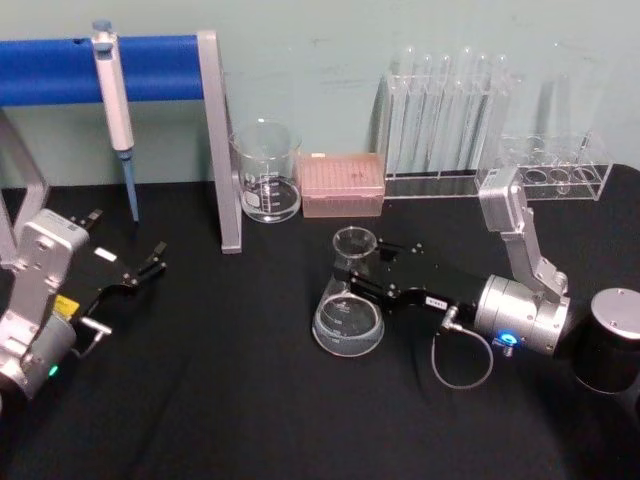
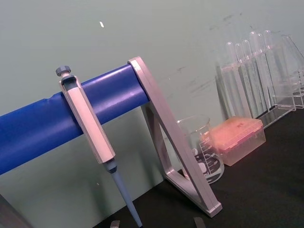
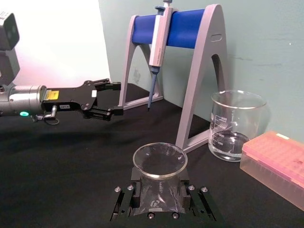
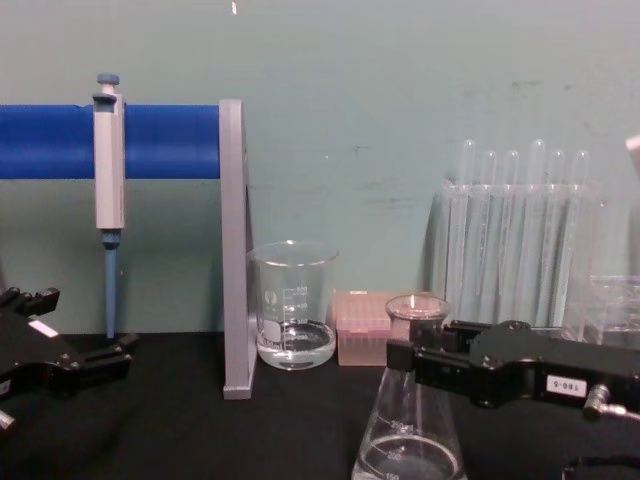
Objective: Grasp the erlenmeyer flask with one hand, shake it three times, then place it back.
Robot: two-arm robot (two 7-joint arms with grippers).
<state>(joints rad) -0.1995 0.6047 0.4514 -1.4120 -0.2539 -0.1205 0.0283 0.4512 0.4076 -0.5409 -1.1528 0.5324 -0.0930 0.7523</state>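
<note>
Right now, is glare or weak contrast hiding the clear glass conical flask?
Head view: no glare; the clear glass conical flask outlines on black cloth, but the black right gripper at its neck blends in, like the idle left gripper at left. Right wrist view: rim reads cleanly. Chest view: neck pale against green wall.

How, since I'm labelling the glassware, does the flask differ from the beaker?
The flask is a cone with a narrow neck; the beaker is straight-sided and wide-mouthed. The flask stands mid-table, its neck clasped by the right tool; the beaker stands free at the back beside the pink box. Both are clear glass and upright. The left tool rests apart, open.
</note>
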